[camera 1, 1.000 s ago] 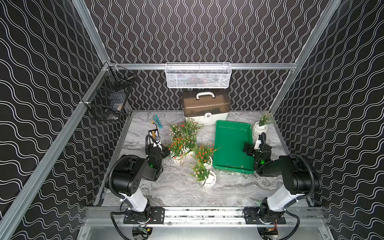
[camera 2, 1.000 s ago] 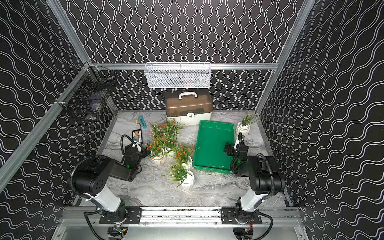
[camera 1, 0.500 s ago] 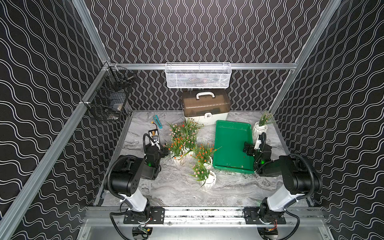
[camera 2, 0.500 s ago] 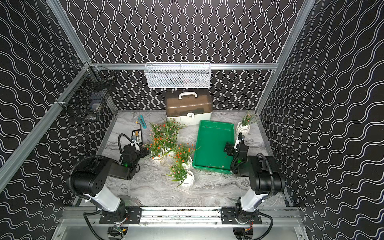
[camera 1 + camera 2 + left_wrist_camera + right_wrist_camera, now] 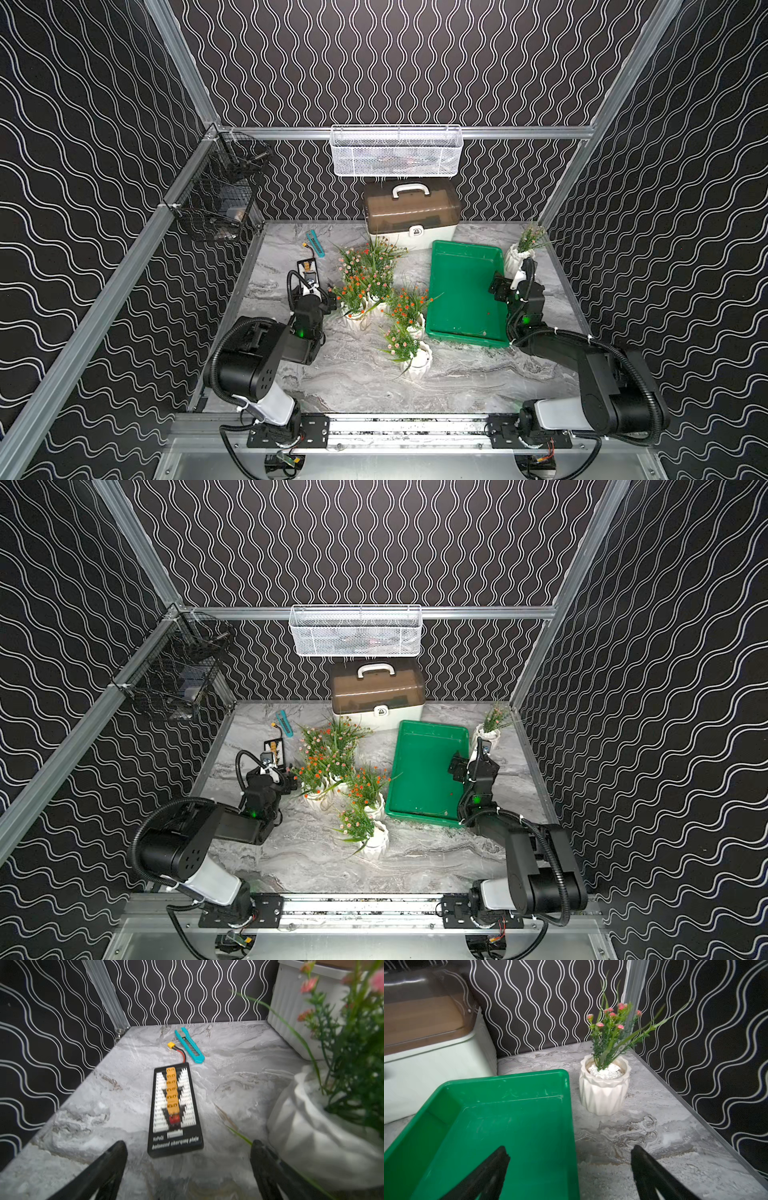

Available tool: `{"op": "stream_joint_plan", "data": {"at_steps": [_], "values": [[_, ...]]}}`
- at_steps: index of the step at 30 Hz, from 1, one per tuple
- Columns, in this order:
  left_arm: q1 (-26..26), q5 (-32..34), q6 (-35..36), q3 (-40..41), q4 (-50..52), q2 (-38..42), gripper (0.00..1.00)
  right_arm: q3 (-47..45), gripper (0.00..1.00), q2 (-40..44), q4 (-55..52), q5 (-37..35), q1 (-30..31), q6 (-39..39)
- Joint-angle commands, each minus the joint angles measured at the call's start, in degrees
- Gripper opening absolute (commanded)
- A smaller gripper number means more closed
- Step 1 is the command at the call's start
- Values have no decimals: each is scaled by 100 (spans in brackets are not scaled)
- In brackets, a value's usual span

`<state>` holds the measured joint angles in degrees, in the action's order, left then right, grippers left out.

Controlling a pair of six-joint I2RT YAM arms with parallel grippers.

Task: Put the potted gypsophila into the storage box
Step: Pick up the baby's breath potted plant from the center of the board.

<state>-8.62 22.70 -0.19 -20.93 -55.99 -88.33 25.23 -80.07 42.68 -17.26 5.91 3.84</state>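
Noting the surroundings first: a black charging board [image 5: 174,1109] and a teal utility knife [image 5: 189,1046] lie on the tabletop [image 5: 365,386], well apart from the storage box [image 5: 465,291], on its left-arm side beyond the plants.

The left tool [image 5: 188,1145] hangs low over the tabletop with jaws wide and nothing between them. The board lies just ahead, and a white pot sits just beside one finger.

Of the potted gypsophila, the main cluster [image 5: 357,291] stands on the tabletop along the box's left-arm side, foliage tangled, with the nearest pots close to its rim. One lone pot [image 5: 604,1088] stands upright just beside the box's far corner on the right-arm side.

The right tool [image 5: 569,1149] has jaws wide, holds nothing, and straddles the box's rim from above on that side.

- Box floor: bare green, scuffed.
- A white case [image 5: 411,212], brown lid shut, stands just behind the box; contents unreadable.
- A white mesh basket [image 5: 397,151] and a black wire basket [image 5: 220,187] hang on the walls; contents indistinct.
- Open tabletop lies on the robot side of the box.
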Motion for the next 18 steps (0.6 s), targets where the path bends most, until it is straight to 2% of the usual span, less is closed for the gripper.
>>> {"op": "stream_joint_plan", "data": {"at_steps": [1,3,6,8,10,13,16,18], "values": [[-30,212,83,-303,1010,486,96,199,94,148,-468,29,67,24],[-152,233,299,-324,1070,687,96,421,94,292,-993,64,115,119],[-443,918,434,-562,1720,1228,97,688,91,628,-1597,-7,255,213],[-512,1070,82,-811,2735,1878,97,885,88,897,-2119,152,287,431],[-529,1169,-738,-1220,4102,2576,97,1199,84,1161,-2868,424,302,769],[-537,514,-1819,-1805,5615,3321,95,1721,76,1532,-4031,1002,323,1183],[-536,-321,-2355,-2194,6560,3757,94,2081,73,1961,-5063,1620,375,1354],[-536,-984,-2473,-2385,6992,3918,94,2167,73,2264,-5490,1968,384,1321]]}}
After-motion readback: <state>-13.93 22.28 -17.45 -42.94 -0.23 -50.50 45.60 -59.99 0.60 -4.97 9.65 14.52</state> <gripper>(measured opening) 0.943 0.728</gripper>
